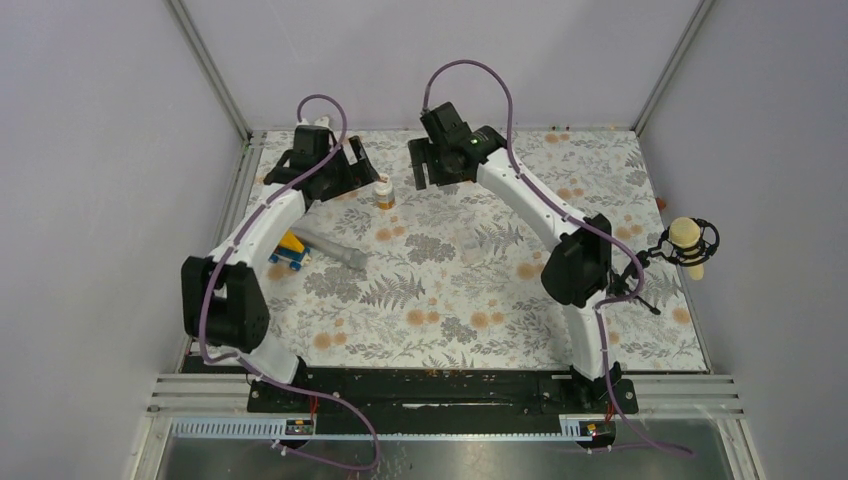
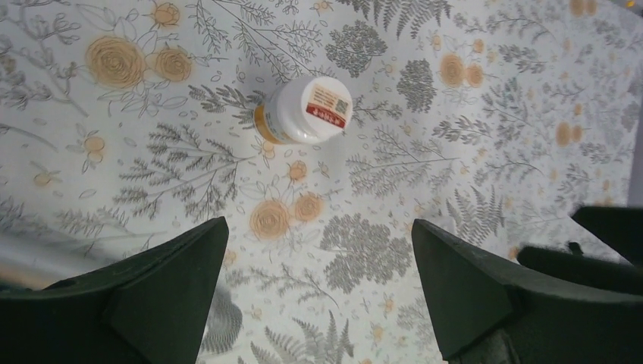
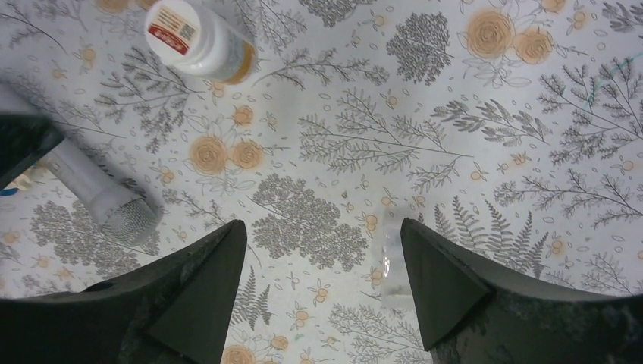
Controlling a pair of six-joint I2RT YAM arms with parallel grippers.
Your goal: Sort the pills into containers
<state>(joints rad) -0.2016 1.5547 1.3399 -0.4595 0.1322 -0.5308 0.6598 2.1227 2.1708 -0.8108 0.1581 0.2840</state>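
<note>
The amber pill bottle (image 1: 384, 192) stands upright with its white cap on, at the far middle of the flowered cloth. My left gripper (image 1: 362, 170) hovers just left of it, open and empty. In the left wrist view the bottle (image 2: 303, 112) is ahead of the open gripper (image 2: 318, 224). My right gripper (image 1: 433, 180) hovers just right of the bottle, open and empty. In the right wrist view the bottle (image 3: 201, 39) is at the upper left. The clear plastic container (image 3: 393, 262) sits on the cloth right by the right finger (image 3: 447, 288) of that open gripper (image 3: 324, 224). I cannot tell any pills apart from the pattern.
A grey-headed white cylinder like a microphone (image 1: 335, 250) lies left of centre, also in the right wrist view (image 3: 98, 193). Yellow and blue toy blocks (image 1: 290, 250) sit beside it. A microphone on a stand (image 1: 688, 243) stands at the right edge. Walls enclose the table.
</note>
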